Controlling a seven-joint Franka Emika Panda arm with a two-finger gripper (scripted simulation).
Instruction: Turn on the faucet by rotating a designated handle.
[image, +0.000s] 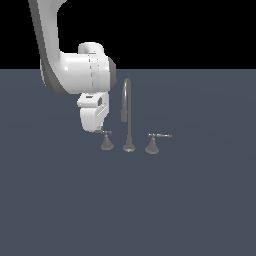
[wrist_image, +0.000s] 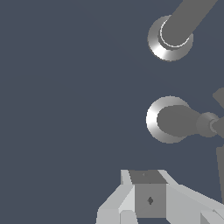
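The faucet (image: 128, 114) is a small grey set with a tall gooseneck spout on a round foot (wrist_image: 170, 40). On the exterior view's left of the spout stands the handle (image: 106, 140), a short lever on a narrow, dull cone base (wrist_image: 168, 119). My gripper (image: 100, 129) hangs from the white arm just to the left of that lever, its tip level with it and very close. Whether they touch does not show. In the wrist view a pale finger (wrist_image: 148, 197) with a grey pad lies apart from the cone. I cannot make out how the jaws stand.
The twin lever (image: 153, 142), with a wider, lighter cone base, stands on the exterior view's right of the spout, its lever pointing right. The set rests on a flat dark blue-grey floor (image: 130, 210). The bulky white arm (image: 75, 72) hangs above the left side.
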